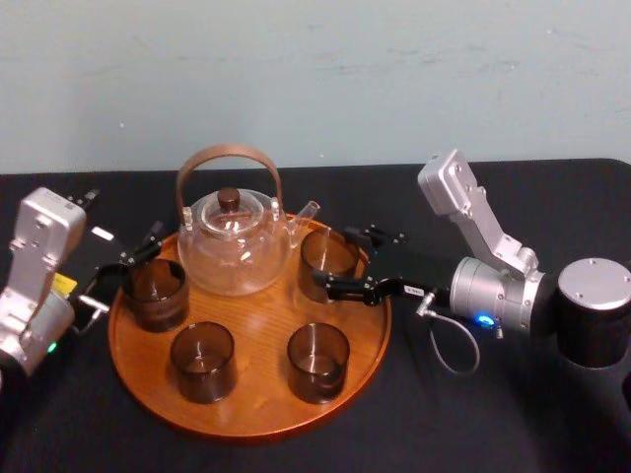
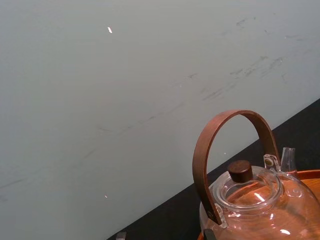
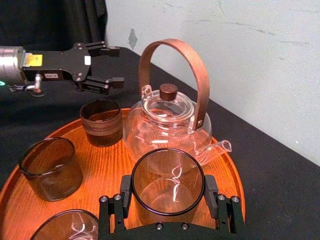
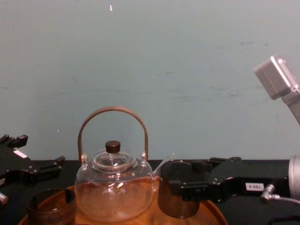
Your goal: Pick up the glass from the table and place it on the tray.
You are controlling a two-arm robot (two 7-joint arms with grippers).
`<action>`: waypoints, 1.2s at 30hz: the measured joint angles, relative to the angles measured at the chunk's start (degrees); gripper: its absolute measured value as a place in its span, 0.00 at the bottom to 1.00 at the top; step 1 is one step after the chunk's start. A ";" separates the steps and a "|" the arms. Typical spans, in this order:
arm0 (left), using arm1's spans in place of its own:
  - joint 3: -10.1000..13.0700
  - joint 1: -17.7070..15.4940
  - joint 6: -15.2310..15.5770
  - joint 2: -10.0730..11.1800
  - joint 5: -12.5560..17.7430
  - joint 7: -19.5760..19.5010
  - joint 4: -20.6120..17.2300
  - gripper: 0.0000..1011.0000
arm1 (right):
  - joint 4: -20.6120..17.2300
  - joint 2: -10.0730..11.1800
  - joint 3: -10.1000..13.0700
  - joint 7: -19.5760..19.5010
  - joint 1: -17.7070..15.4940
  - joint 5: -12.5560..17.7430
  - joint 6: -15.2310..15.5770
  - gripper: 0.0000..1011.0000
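The glass (image 1: 328, 261) (image 3: 167, 187) (image 4: 177, 192), a dark smoky tumbler, is held upright above the right rear part of the round wooden tray (image 1: 256, 394) (image 3: 100, 165), beside the teapot's spout. My right gripper (image 1: 340, 261) (image 3: 168, 190) (image 4: 180, 183) reaches in from the right, one finger on each side of the glass and both touching its wall. My left gripper (image 1: 123, 271) (image 3: 107, 65) (image 4: 35, 154) hovers open at the tray's left edge, just above and beside a brownish ridged cup (image 1: 156, 293) (image 3: 101, 122), holding nothing.
A clear glass teapot (image 1: 235, 246) (image 2: 255, 200) (image 3: 167, 115) (image 4: 114, 187) with a wooden handle stands at the tray's back. Two more dark tumblers (image 1: 203, 362) (image 1: 317, 362) stand at the tray's front. The black table (image 1: 473, 414) surrounds the tray, and a pale wall rises behind it.
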 joint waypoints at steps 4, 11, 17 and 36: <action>0.00 0.00 0.00 0.00 0.00 0.00 0.00 0.99 | 1.62 -0.52 -0.25 -0.29 0.47 -0.31 -0.46 0.87; 0.00 0.00 0.00 0.00 0.00 0.00 0.00 0.99 | 3.58 -1.19 -0.45 -0.48 0.98 -0.87 -0.85 0.87; 0.00 0.00 0.00 0.00 0.00 0.00 0.00 0.99 | 4.74 -1.54 -0.53 -0.59 1.10 -1.30 -0.92 0.87; 0.00 0.00 0.00 0.00 0.00 0.00 0.00 0.99 | 5.58 -1.88 -0.41 -0.97 0.57 -2.48 -0.87 0.87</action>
